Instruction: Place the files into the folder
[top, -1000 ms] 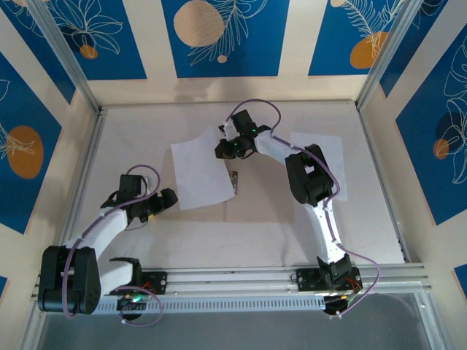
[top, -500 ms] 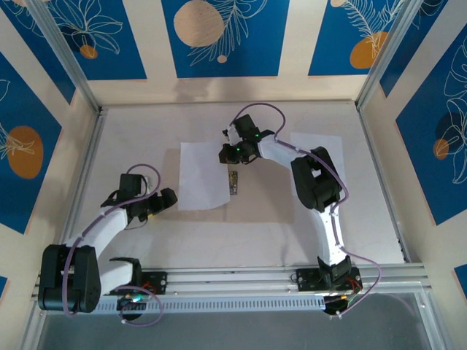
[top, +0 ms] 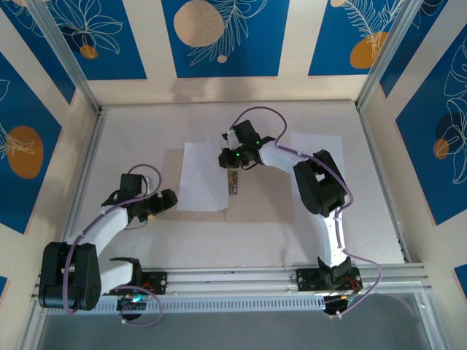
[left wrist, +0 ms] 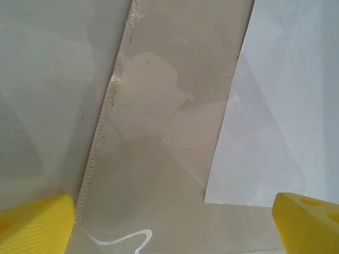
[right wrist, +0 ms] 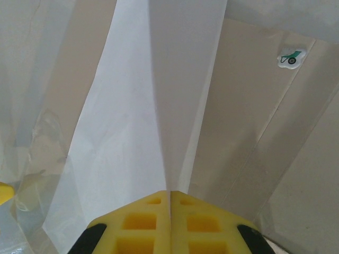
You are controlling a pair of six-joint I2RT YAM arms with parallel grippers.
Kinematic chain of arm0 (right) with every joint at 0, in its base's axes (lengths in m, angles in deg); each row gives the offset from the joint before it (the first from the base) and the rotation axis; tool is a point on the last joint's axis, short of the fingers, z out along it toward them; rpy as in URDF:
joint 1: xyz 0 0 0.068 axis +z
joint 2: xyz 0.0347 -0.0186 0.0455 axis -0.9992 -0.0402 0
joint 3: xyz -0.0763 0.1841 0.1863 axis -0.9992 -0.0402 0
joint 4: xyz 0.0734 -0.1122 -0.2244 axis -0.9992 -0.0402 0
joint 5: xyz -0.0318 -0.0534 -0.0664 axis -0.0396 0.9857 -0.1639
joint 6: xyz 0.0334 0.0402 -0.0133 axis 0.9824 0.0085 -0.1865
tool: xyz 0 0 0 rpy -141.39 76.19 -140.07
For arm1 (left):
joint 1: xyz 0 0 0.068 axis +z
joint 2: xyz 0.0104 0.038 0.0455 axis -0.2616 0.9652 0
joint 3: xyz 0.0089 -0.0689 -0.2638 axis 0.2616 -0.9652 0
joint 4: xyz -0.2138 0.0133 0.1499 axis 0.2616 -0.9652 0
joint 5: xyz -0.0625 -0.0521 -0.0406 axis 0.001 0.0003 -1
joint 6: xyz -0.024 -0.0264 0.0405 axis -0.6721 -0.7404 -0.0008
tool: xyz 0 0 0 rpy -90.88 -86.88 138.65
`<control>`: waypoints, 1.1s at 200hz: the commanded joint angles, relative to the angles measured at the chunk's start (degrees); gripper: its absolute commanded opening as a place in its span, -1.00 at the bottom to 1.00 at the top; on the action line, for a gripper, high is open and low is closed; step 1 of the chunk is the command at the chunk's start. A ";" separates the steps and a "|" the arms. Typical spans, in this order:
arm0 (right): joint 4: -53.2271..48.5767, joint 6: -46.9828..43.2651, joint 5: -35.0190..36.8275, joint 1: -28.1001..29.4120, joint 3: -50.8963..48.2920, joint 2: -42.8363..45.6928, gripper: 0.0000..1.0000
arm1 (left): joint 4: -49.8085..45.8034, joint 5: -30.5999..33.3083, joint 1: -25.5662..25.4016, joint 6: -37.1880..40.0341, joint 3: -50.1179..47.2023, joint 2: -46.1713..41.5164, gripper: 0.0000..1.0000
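White and thin, a rectangular paper sheet (top: 203,175) lies over the left half of the flat tan card folder (top: 263,205), which is spread open on the pale table (top: 146,131). The right hand (top: 230,157) has this sheet by its right edge. In the right wrist view its yellow fingers (right wrist: 143,222) are pressed together with the paper pinched in the seam between them. From that right hand (right wrist: 169,198) the sheet (right wrist: 132,132) runs straight ahead in a raised crease, with the folder (right wrist: 249,106) showing beyond it to the right.

A small white sticker (right wrist: 291,57) sits on the card ahead and to the right of the hand. It carries a green drawing like a little wheeled cart, and no writing on it can be read. Just on the near side of the right hand, a small metal clip (top: 233,182) lies along the folder's spine.

The left hand (top: 164,198) is low over the table at the folder's left side, near the sheet's near-left corner. In the left wrist view its yellow fingertips (left wrist: 32,222) stand wide apart with nothing between them. Ahead of this left hand (left wrist: 172,219) is the folder's bare card (left wrist: 169,106), with the sheet (left wrist: 286,106) toward the right fingertip.

A second white rectangular sheet (top: 325,142) lies on the table to the right of the right hand, off the folder and partly under that arm.
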 commanded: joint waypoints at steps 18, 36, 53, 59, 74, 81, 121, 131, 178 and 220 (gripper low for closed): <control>4.05 -2.69 -1.41 0.31 -4.30 2.13 -1.00 | -0.41 -0.51 1.03 0.96 0.61 0.39 0.91; 6.51 -2.75 -2.33 0.29 -6.31 2.90 -1.00 | -0.30 -0.78 1.00 0.89 0.46 0.49 0.91; 7.77 -2.42 -2.85 0.36 -7.24 3.24 -1.00 | -0.11 -0.91 1.05 0.87 0.34 0.73 0.92; 8.26 -2.13 -2.93 0.34 -7.43 3.26 -1.00 | 0.03 -0.94 1.00 0.88 0.38 0.89 0.92; 9.53 -1.30 -3.28 0.31 -8.10 3.18 -1.00 | 0.07 -1.04 1.01 0.87 0.37 1.15 0.91; 10.18 -0.97 -3.36 0.41 -8.30 3.13 -1.00 | 0.08 -1.13 1.07 0.78 0.33 1.11 0.92; 11.61 -0.35 -3.06 0.18 -8.57 2.86 -1.00 | 0.12 -1.13 1.00 0.78 0.09 1.05 0.91; 11.71 -0.24 -3.03 0.22 -8.25 2.80 -1.00 | 0.09 -1.04 1.03 0.78 0.09 1.13 0.91; 13.22 1.30 -4.65 -0.01 -7.78 2.47 -1.00 | 0.17 -1.04 1.05 0.75 0.10 1.18 0.91; 14.58 3.55 -5.57 -0.46 -7.21 1.19 -1.00 | 0.08 -1.04 1.04 0.72 0.11 1.18 0.91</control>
